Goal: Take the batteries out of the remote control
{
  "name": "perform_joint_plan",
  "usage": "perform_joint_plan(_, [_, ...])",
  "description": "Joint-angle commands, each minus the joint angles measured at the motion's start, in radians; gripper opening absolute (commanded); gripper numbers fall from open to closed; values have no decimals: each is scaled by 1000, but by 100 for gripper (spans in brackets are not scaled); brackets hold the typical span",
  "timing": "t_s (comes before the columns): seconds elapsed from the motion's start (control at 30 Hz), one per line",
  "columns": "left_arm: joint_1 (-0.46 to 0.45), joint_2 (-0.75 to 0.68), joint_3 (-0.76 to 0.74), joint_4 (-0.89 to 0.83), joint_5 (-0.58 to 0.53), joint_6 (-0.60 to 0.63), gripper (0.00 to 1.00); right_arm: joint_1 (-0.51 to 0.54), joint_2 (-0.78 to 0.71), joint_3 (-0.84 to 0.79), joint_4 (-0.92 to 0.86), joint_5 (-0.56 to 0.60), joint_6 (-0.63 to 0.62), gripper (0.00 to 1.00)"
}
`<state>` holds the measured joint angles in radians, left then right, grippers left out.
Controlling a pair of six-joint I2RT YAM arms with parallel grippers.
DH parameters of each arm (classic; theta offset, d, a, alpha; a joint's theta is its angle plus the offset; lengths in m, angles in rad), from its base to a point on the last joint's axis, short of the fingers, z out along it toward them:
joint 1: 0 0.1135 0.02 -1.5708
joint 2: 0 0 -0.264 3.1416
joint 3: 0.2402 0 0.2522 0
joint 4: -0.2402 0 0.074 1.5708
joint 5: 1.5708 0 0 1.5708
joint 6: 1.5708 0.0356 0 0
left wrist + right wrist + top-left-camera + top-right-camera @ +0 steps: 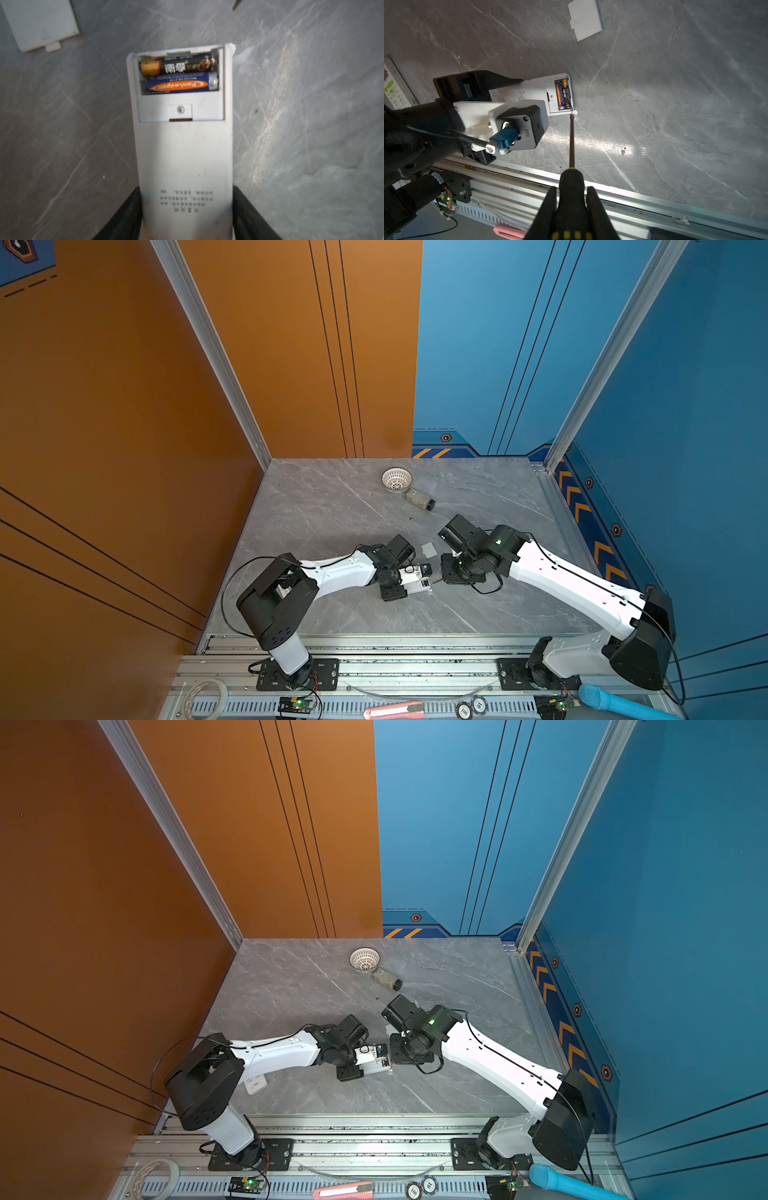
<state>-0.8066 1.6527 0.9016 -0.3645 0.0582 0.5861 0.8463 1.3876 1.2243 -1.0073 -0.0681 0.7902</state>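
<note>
left claw: closed on the remote, one finger against each long side, at the end away from the battery bay.

remote: back face up on the worktop, in the lower middle of both top views, mostly hidden under the left wrist.

battery bay: uncovered. the two batteries sit in it side by side across the remote's width, touching. the black-and-gold battery lies against the end wall, with the blue-and-orange battery next to it on the inner side. both are fully seated.

cover: flat on the worktop, apart from the remote and just above it in a top view, between the two wrists.

right claw: closed on the black handle of the screwdriver. the shaft points at the bay end of the remote. its tip is outside the bay, just beside the remote's corner and a small white chip. whether the tip touches the remote cannot be told.

other items: the basket and, just beside it, a bottle on its side are in the upper middle of the worktop, well apart from the remote. a second remote lies under the left arm, at the left of the worktop.
</note>
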Motion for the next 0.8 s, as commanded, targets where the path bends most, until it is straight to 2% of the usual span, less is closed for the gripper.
perform_joint_plan(0.0, [-16,20,-77,-2,-104,22,51,21,21,46,-35,-2,9,0])
perform_joint_plan(0.27, [-81,-11,-152,143,-259,21,45,16,32,58,-39,-3,3,0])
perform_joint_plan(0.77, [-97,-27,-176,166,-265,47,36,-4,97,109,-29,37,-17,0])
